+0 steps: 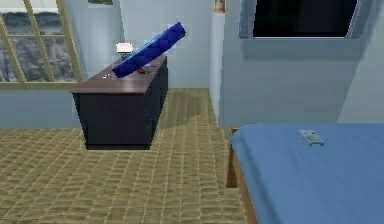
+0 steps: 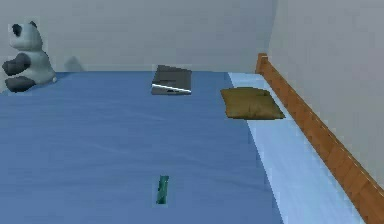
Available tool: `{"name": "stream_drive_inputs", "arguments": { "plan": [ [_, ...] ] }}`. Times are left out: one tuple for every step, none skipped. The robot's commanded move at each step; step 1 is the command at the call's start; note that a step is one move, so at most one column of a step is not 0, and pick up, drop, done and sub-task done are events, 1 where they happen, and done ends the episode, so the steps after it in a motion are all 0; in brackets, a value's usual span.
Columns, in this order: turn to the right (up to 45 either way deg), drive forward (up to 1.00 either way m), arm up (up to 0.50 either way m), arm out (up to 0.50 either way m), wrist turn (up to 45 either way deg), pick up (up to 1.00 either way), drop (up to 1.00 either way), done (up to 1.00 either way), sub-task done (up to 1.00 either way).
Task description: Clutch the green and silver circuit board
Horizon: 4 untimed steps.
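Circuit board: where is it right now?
Arm side view, low and just left of centre: a thin green strip, likely the board, lies on the blue bed cover, well below the laptop and brown pillow.

no legible text, labels or signs

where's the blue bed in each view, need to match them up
forward view: the bed is in the lower right corner, running off the bottom and right edges.
arm side view: the bed spreads across most of the picture, from the left edge toward the right.
shared landmark: the bed's brown wooden frame, along its left side in the forward view and its right side in the arm side view.
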Motion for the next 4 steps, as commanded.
{"name": "stream_drive_inputs", "arguments": {
  "plan": [
    [0.0, 0.0, 0.5, 0.0, 0.0, 0.0, 0.0, 0.0, 0.0],
    [0.0, 0.0, 0.3, 0.0, 0.0, 0.0, 0.0, 0.0, 0.0],
    [0.0, 0.0, 0.0, 0.16, 0.0, 0.0, 0.0, 0.0, 0.0],
    [0.0, 0.0, 0.0, 0.0, 45.0, 0.0, 0.0, 0.0, 0.0]
  ]
}}
